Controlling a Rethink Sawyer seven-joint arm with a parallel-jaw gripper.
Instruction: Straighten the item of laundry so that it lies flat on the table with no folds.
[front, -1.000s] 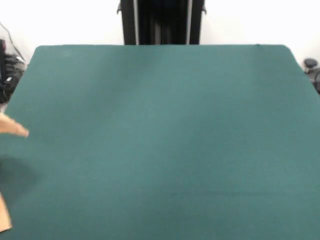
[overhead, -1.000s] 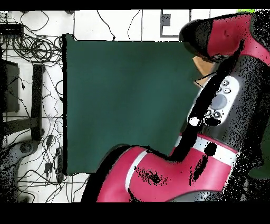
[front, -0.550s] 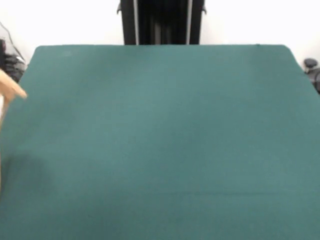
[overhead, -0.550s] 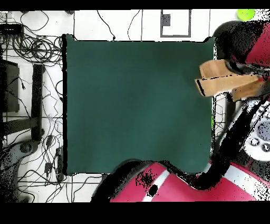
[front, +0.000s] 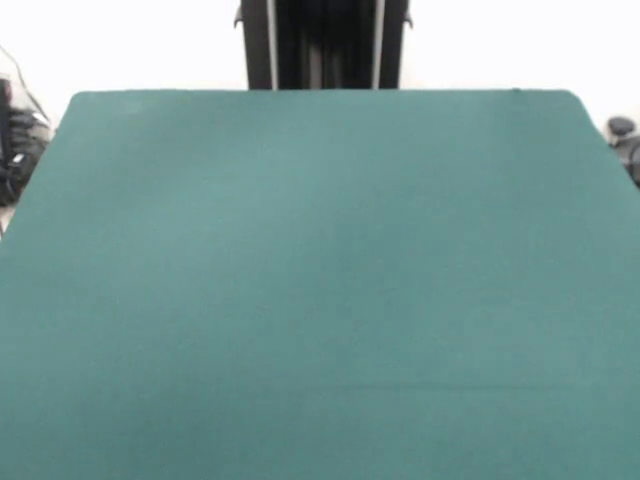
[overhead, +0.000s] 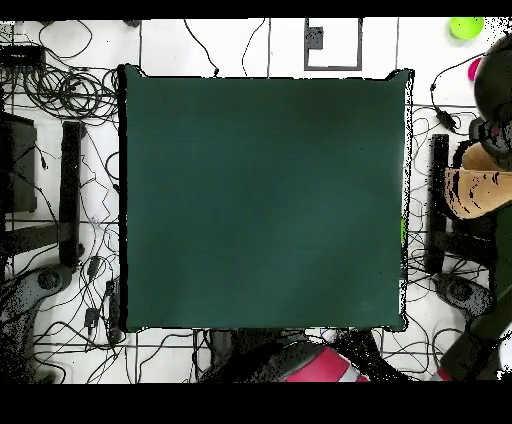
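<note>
Towel (overhead: 478, 190) is now hanging right of the worktop (overhead: 260, 200), off its edge; I'm seeing no clear tool, state untellable.

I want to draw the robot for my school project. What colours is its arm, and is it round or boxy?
Only bits of the arm show in the overhead view: at the bottom edge a smooth, rounded red shell with black parts beside it, and at the right edge its dark, rounded wrist end. Draw it round, not boxy. No markings or cables on it can be made out here.
</note>
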